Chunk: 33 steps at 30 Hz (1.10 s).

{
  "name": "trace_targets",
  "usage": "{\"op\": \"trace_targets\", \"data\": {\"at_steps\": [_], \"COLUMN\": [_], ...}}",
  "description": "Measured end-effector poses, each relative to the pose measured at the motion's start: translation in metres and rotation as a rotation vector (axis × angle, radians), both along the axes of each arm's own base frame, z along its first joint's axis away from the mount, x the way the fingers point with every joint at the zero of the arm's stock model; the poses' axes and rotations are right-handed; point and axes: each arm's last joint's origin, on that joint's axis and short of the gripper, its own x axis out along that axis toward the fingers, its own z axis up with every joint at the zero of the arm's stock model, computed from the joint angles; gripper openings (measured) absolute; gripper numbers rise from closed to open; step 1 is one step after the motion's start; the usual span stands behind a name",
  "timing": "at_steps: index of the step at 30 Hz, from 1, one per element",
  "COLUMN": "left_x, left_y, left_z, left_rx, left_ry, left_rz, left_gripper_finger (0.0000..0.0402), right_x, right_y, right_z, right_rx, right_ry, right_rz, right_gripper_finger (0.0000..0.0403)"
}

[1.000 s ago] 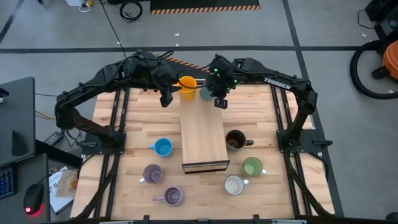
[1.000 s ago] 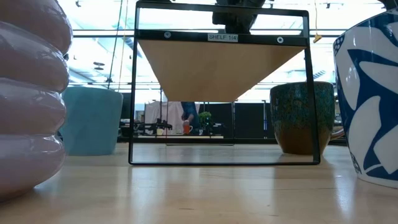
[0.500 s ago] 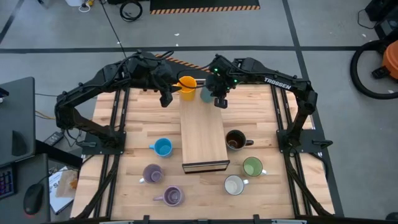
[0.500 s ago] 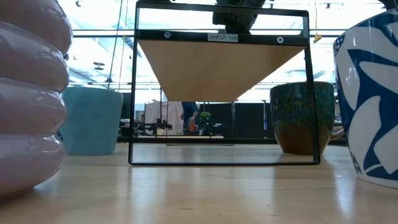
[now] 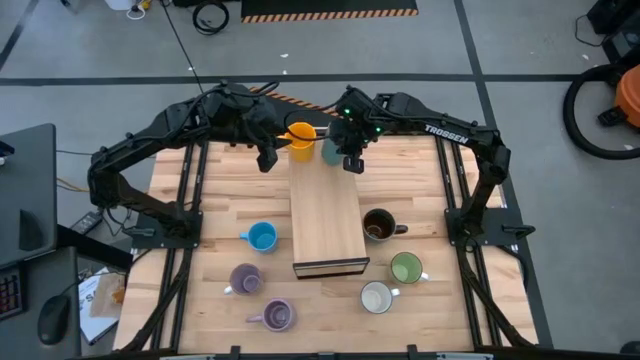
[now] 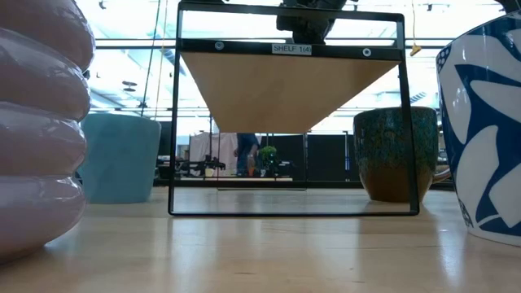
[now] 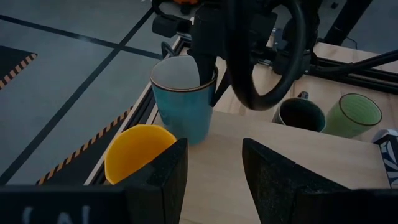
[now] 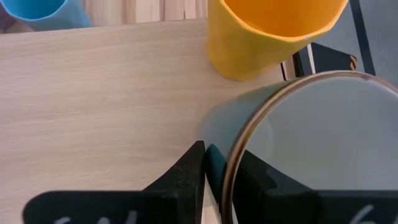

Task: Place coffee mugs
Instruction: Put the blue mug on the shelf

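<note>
A pale wooden worktop [image 5: 210,215] carries a raised wooden shelf [image 5: 326,220], with two dark arms meeting at its far end.

The right hand [image 5: 352,163] pinches the rim of a grey-blue mug [image 7: 184,96], one finger inside; it sits on the shelf's far corner, beside the orange mug [image 5: 300,139]. The left hand [image 5: 266,159] hovers open just beside. Six more mugs wait on the worktop. Release gently, lifting straight up: the shelf edge and orange mug crowd close, while open board lies nearer.
</note>
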Motion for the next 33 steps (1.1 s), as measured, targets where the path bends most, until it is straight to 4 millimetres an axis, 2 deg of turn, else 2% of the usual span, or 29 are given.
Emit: {"op": "trace_targets", "data": {"at_steps": [15,25,33], "left_x": [0.000,0.000,-0.001], "left_y": [0.000,0.000,-0.001], "left_z": [0.000,0.000,-0.002], "left_rx": [-0.018,-0.018,-0.029], "left_ry": [-0.006,-0.006,0.016], "left_rz": [0.010,0.010,0.012], "left_gripper_finger": [0.0160,0.0160,0.0160], "right_x": [0.000,0.003,-0.001], "right_y": [-0.001,-0.004,-0.015], "right_z": [0.000,0.003,0.003], "right_rx": [-0.028,-0.112,-0.116], "right_ry": [0.005,-0.024,-0.031], "right_rz": [-0.027,0.052,0.027], "right_gripper_finger": [0.0117,0.0119,0.0119]}}
